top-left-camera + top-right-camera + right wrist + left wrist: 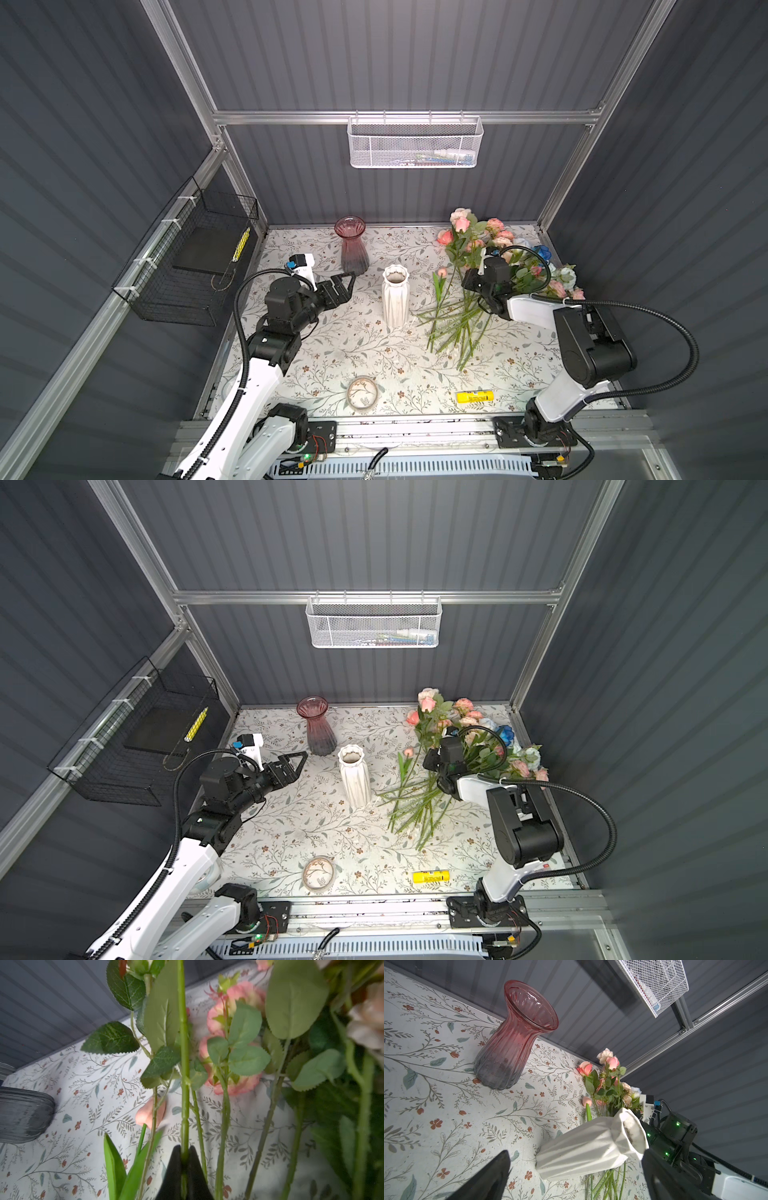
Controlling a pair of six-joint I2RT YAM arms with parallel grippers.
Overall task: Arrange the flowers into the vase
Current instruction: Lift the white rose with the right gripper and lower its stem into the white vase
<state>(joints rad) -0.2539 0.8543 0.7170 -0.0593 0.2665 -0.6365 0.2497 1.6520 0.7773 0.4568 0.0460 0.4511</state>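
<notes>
The flowers lie in a heap at the right of the table, pink, peach, cream and blue heads toward the back, green stems fanned toward the front. My right gripper is down in the heap. In the right wrist view it is shut on one green stem. A white ribbed vase stands empty mid-table. A pink glass vase stands empty behind it. My left gripper hangs open and empty left of the white vase.
A single pink tulip lies between the white vase and the heap. Near the front edge sit a round dish and a yellow tube. A black wire basket hangs on the left wall, a white mesh basket on the back wall.
</notes>
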